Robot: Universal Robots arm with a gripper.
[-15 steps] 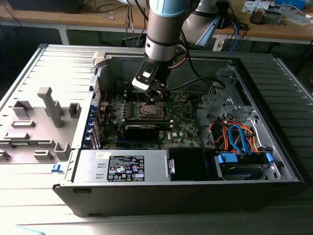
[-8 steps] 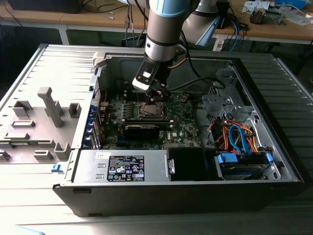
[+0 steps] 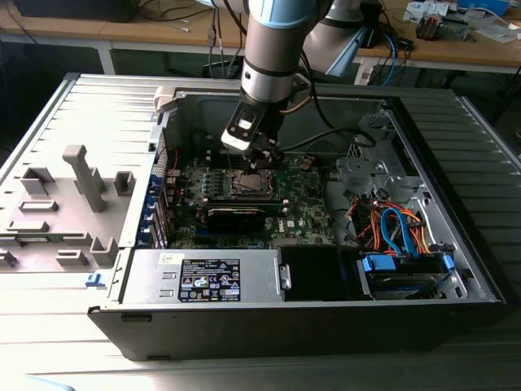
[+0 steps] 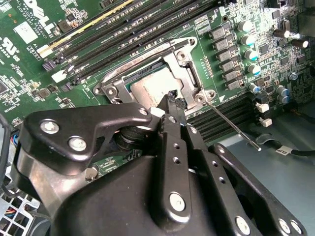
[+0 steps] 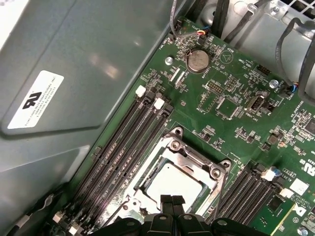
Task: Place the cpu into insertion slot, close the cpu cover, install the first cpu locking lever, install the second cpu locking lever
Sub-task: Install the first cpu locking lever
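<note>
An open computer case (image 3: 122, 130) lay on its side, and the arm (image 3: 273, 49) reached down into it. From the exterior view the arm's wrist stood over the green board (image 3: 305, 208). The insertion slot (image 3: 248, 181) showed just under it as a small pale square, and I could not make out any detail there.

In the second wrist view the black body of the end effector (image 4: 172, 100) covered the near edge of the insertion slot (image 4: 109, 90) and one side of the cpu (image 4: 147, 88). In the first wrist view most of the end effector (image 5: 172, 199) ran out of frame. Its two fingertips (image 5: 166, 199) stood together with only a thin seam between them, and I saw nothing gripped. They hung right at the edge of the cpu (image 5: 173, 186); I could not tell whether they touched it.

The cpu sat in the slot, a flat silvery-grey square with a dull sheen. The cpu cover (image 5: 192, 158), a thin silvery frame, lay around it, with the chip showing through its cut-out middle. Whether the cover (image 4: 186, 69) was pressed fully down, I could not tell. A thin metal locking lever (image 4: 231, 125) stuck out from one socket corner, across the dark memory slots (image 4: 224, 118) toward grey case metal.
</note>
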